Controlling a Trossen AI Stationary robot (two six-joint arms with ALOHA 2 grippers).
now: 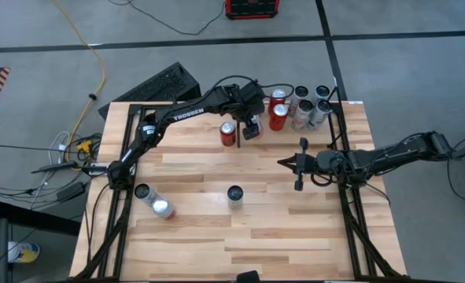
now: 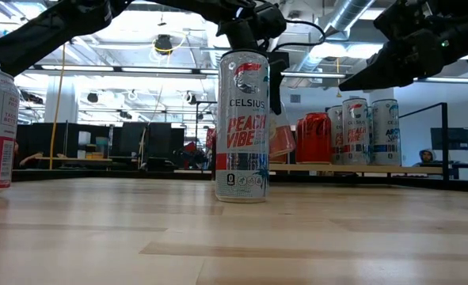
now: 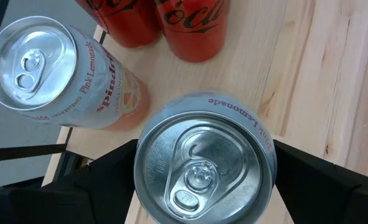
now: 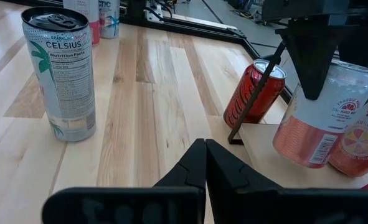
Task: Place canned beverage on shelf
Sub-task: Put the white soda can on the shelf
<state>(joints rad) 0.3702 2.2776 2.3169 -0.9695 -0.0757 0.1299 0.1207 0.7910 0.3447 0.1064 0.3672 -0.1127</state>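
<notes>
My left gripper (image 1: 252, 127) is shut on a pink-and-white Spindrift can (image 4: 317, 121) at the table's far side, over the left end of the low wooden shelf (image 4: 261, 146). A thin black divider bar (image 4: 253, 102) stands at that end. A second Spindrift can (image 3: 43, 65) and two red Coca-Cola cans (image 3: 190, 28) stand on the shelf close by. Another red can (image 1: 228, 134) stands on the table left of the bar. My right gripper (image 4: 205, 155) is shut and empty, hovering mid-table at the right (image 1: 283, 163). My left gripper pinches the can's upper wall just below the rim (image 3: 268, 165) between its two fingers, one on each side. The fingers (image 4: 309, 62) point down from above. The can is tilted a little, its base (image 4: 299, 158) at the shelf board; whether it touches, I cannot tell.
A tall Celsius can (image 1: 235, 193) stands mid-table toward the near side. Two more cans (image 1: 153, 200) stand at the near left. Several white cans (image 1: 311, 102) crowd the shelf's far right end. Black rails (image 1: 344, 157) frame the table's sides.
</notes>
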